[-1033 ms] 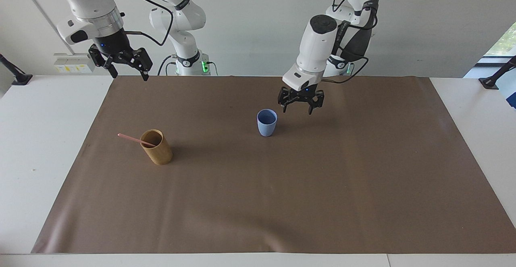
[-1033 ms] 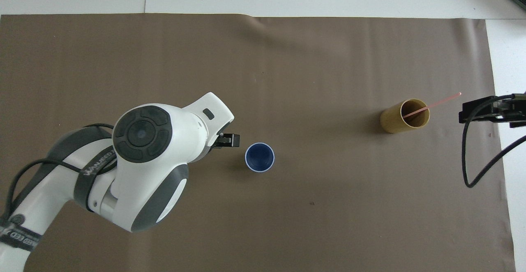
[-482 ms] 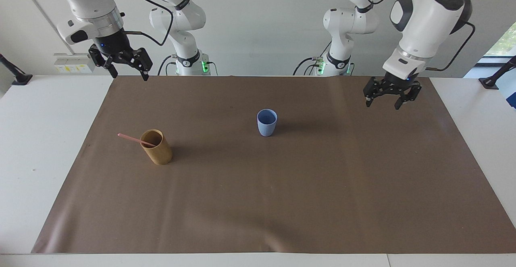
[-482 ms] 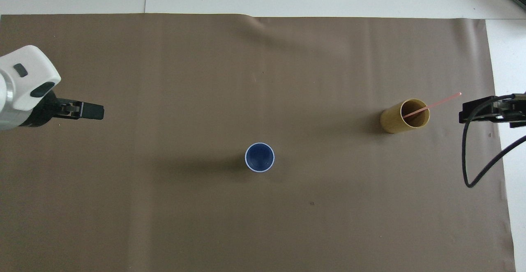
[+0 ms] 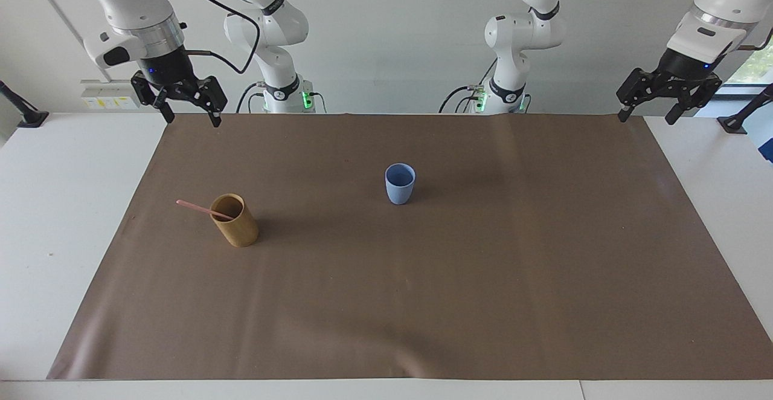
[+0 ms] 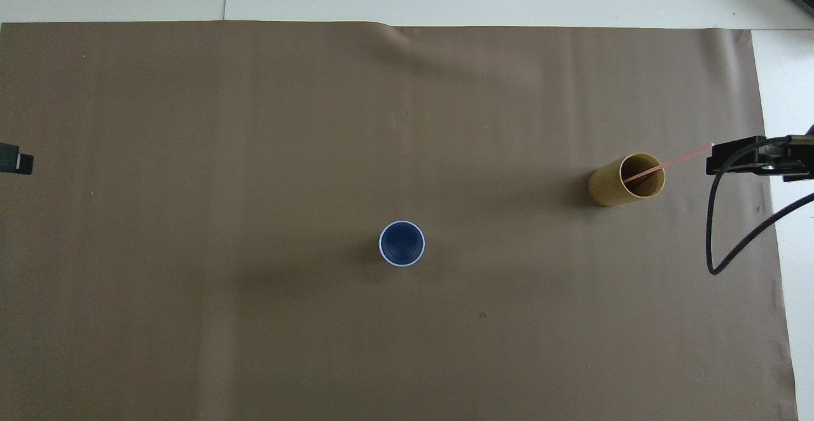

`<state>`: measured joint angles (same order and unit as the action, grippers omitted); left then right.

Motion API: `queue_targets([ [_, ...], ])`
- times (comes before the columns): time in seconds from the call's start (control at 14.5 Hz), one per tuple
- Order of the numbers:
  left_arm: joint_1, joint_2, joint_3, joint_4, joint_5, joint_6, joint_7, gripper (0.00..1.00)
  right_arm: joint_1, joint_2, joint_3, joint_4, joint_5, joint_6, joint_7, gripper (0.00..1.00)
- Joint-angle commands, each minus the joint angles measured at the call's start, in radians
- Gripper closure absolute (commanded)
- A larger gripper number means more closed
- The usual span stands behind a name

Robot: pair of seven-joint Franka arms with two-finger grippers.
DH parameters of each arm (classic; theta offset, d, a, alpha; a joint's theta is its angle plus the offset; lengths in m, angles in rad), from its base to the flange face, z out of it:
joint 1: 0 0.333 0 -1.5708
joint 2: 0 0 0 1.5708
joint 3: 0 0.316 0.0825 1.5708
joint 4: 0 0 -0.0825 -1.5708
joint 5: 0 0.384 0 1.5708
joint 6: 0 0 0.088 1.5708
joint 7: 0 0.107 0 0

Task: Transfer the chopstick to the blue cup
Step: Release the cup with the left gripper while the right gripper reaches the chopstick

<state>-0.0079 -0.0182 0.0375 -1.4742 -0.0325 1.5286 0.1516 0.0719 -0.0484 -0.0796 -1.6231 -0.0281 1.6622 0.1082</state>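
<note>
brown mat [image 5: 423, 303] spread over white table [image 5: 60, 206]. blue cup [image 5: 400, 183] upright near the middle of the mat, nothing in it. tan cup [image 5: 235, 219] stands toward the right arm's end of the table, a little farther from the robots than the blue cup. chopstick [image 5: 199, 208] sits in the tan cup, leaning on its rim, free end slanting out toward the right arm's end. right gripper [image 5: 188, 105] up in the air near the middle of the mat's edge at its own end, fingers spread, holding nothing. left gripper [image 5: 649, 108] raised near the middle of the mat's edge at the left arm's end, fingers spread too, empty.
</note>
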Motion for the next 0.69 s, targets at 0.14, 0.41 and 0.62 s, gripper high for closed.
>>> queue_targets([
  [0.14, -0.007, 0.005, -0.022, 0.007, 0.0, -0.068, 0.002, 0.0, -0.049, 0.064, 0.007, -0.109, -0.004, 0.206, 0.106, 0.0],
  [0.41, -0.006, -0.029, -0.022, -0.05, 0.0, -0.068, -0.01, 0.0, -0.084, 0.13, 0.007, -0.15, -0.006, 0.277, 0.198, 0.0],
  [0.62, -0.009, -0.074, -0.025, -0.122, 0.003, -0.03, -0.023, 0.0, -0.112, 0.154, 0.007, -0.214, -0.006, 0.362, 0.219, 0.0],
])
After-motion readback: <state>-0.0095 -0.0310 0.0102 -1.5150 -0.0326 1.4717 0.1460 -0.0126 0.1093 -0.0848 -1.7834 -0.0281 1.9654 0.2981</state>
